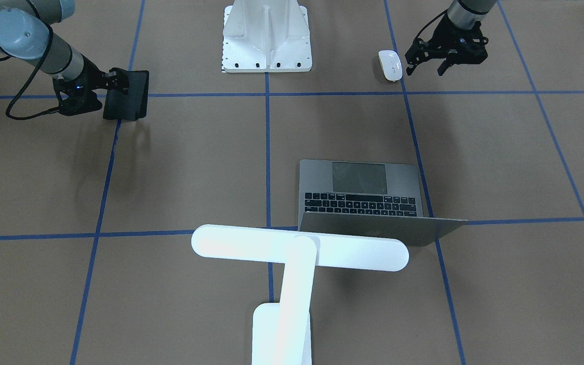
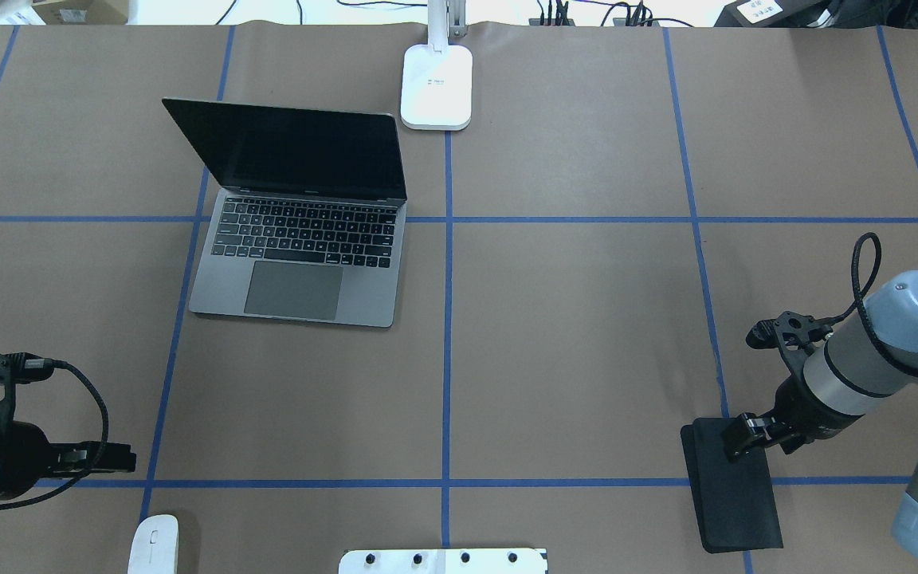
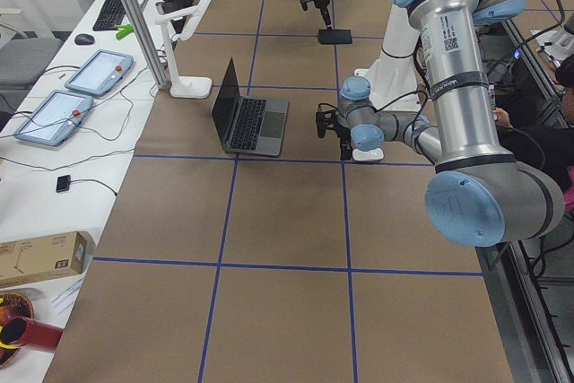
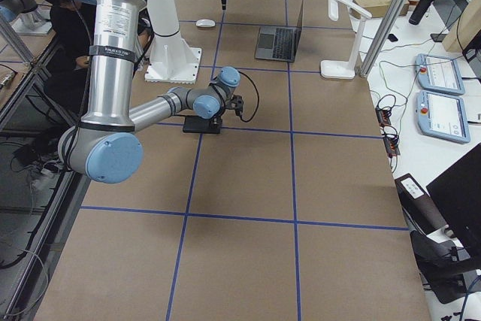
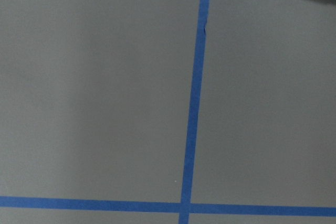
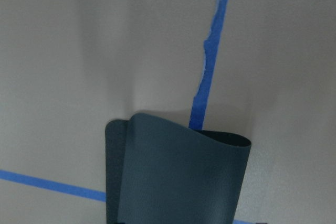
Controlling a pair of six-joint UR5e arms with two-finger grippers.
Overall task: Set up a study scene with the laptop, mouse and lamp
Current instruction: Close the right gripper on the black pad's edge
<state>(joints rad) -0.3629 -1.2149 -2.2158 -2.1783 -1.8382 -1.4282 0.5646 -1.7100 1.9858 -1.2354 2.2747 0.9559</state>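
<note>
Right gripper pinching the black mouse pad, left gripper spread wide.
Front-facing: white mouse sits just off the left gripper's 9 o'clock, not touching. Overhead: open laptop at the table's 10 o'clock, lamp at 12. Right wrist: the pad's edge curls up.

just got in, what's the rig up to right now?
The right gripper is pinching one edge of the black mouse pad, which curls up off the table. The left gripper hangs open beside the white mouse, not touching it. The laptop sits open, and the lamp stands at the far edge near its lid.
</note>
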